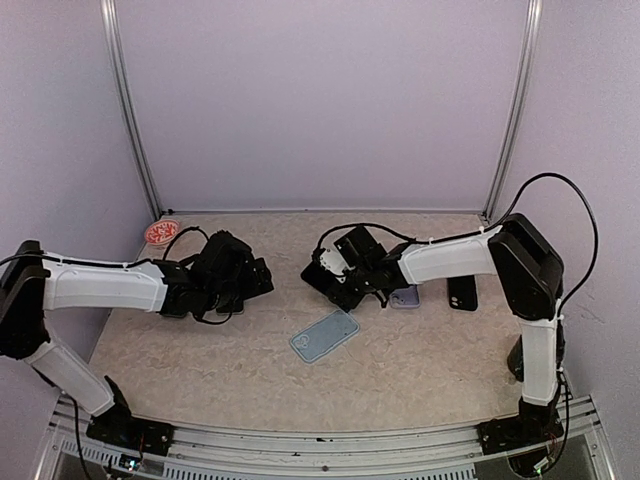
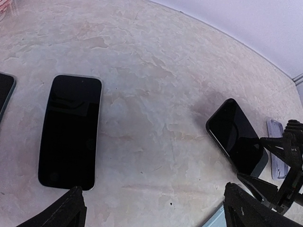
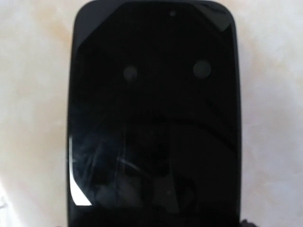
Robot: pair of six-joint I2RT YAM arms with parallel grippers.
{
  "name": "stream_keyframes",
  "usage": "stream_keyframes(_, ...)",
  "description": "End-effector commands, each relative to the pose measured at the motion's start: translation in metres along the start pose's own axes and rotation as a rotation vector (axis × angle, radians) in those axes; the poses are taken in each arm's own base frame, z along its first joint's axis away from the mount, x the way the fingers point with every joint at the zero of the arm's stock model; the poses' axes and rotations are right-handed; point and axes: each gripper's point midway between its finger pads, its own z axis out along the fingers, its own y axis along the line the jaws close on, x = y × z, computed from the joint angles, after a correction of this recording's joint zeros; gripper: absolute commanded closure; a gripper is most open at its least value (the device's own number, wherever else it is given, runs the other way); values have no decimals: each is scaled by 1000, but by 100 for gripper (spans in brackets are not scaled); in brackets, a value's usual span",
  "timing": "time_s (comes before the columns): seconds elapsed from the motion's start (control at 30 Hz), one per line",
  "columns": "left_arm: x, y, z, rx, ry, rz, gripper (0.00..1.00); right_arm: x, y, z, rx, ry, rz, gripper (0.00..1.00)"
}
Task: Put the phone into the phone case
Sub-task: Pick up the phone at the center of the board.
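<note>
phone point(image 3: 154, 113) bottom cropped, dark device point(image 2: 4, 92), perhaps a phone, edge-clipped

A beige marbled table point(image 1: 420, 350) fills the booth, closed in by pale lilac walls point(image 1: 320, 100) with a metal post point(image 1: 130, 110) at the far left corner and another post point(image 1: 512, 110) at the far right. A round red-and-white disc point(image 1: 162, 233) lies in the far left corner. Toward the right, a black handset point(image 1: 462, 292) lies flat, with a lilac slab point(image 1: 405, 296) just beside it. On the left, a dark-screened handset point(image 2: 71, 131) lies face up, and another dark one point(image 2: 4, 92) is cut off by the frame edge.
</note>
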Motion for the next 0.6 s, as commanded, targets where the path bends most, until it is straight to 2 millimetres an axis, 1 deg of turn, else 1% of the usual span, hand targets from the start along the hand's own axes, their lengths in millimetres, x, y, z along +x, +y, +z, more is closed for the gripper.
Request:
stream_keyframes(0.0, -26, -35, 7, 168, -37, -1, 1, -49, -24, -37, 71, -189, 8, 34)
stream_keyframes(0.13, -37, -47, 15, 254, -40, 23, 1, -55, -25, -52, 70, -236, -3, 34)
stream_keyframes(0.27, -43, -61, 17, 367, -35, 47, 1, -57, -21, -71, 33, -276, -6, 35)
stream_keyframes(0.33, -46, -66, 15, 422, -33, 52, 1, -64, -19, -86, 8, -330, -2, 35)
stream_keyframes(0.43, -46, -75, 10, 510, -19, 63, 1, -64, -10, -101, -32, -369, 4, 36)
stream_keyframes(0.57, -42, -88, 3, 622, 16, 79, 1, -61, 7, -116, -67, -406, -17, 36)
